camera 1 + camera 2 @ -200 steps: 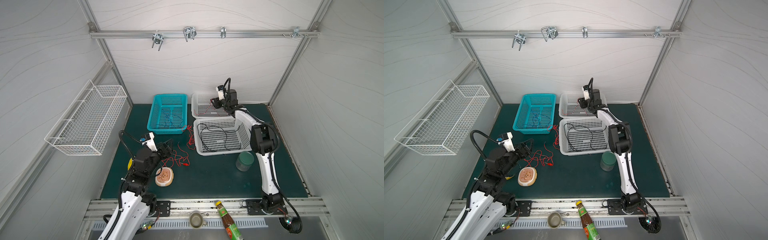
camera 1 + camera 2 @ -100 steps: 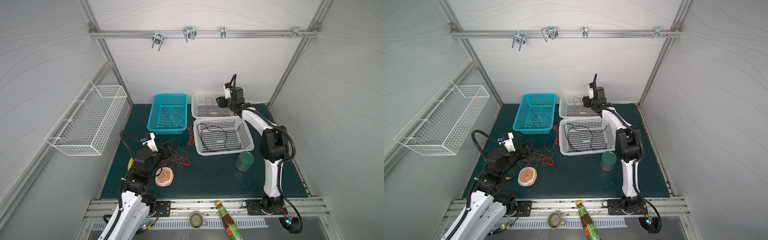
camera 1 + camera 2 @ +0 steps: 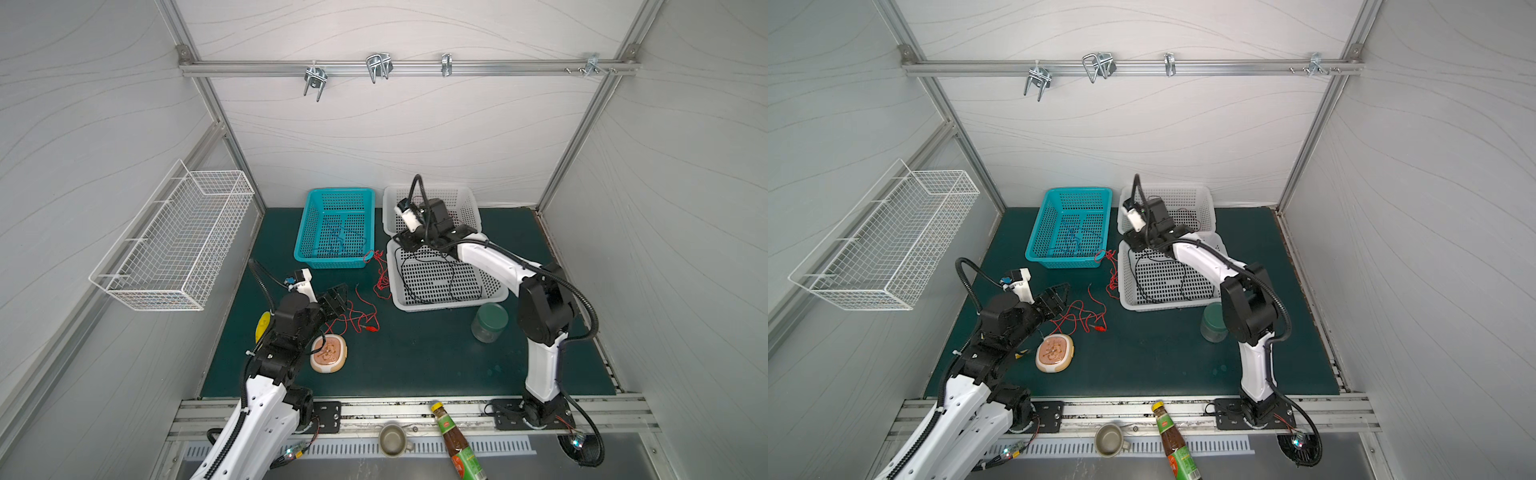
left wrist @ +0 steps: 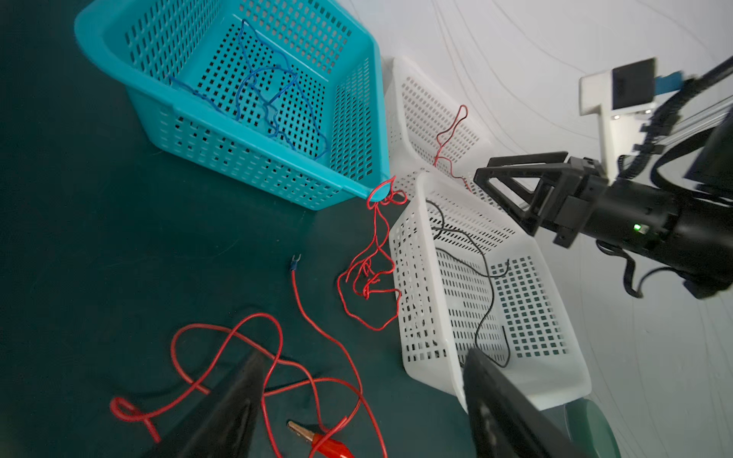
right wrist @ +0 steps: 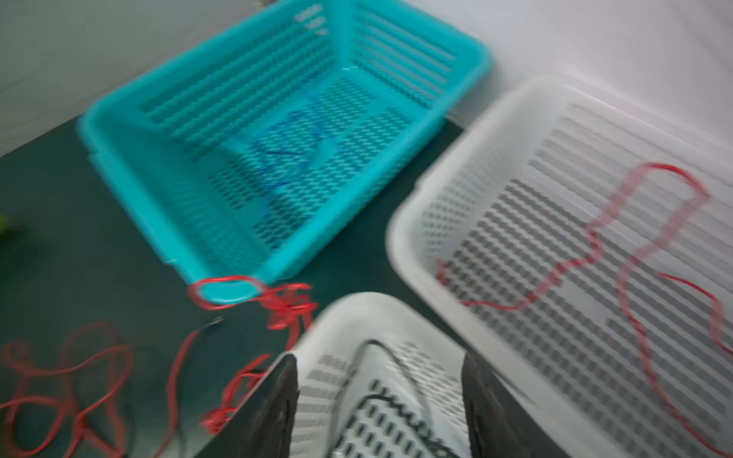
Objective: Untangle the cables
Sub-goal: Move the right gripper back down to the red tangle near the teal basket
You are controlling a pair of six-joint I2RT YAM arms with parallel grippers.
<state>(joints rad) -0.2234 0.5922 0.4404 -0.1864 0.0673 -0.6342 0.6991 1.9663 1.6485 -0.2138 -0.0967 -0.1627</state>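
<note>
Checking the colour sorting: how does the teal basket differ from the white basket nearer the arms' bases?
The teal basket holds a blue wire; the white basket a black wire. A red wire loops around the teal basket's corner but only lies beside the white basket. The right gripper hovers over the white basket, not the teal basket. Both are perforated plastic, on the green mat.

The teal basket [image 4: 238, 158] is perforated plastic, smooth and slightly glossy along its rim. The white baskets [image 4: 428, 337] just beside it are the same pierced plastic, with a duller white finish. The mat [image 4: 119, 238] under the teal basket looks like dark green cloth, matt and faintly creased (the left wrist view shows the wrinkles). The red cables [image 4: 258, 315] near the teal basket have smooth, shiny sheathing. The blue cables [image 4: 273, 69] inside it look duller. The wire rack [image 3: 178, 245], well apart from it, is white-coated metal.
</note>
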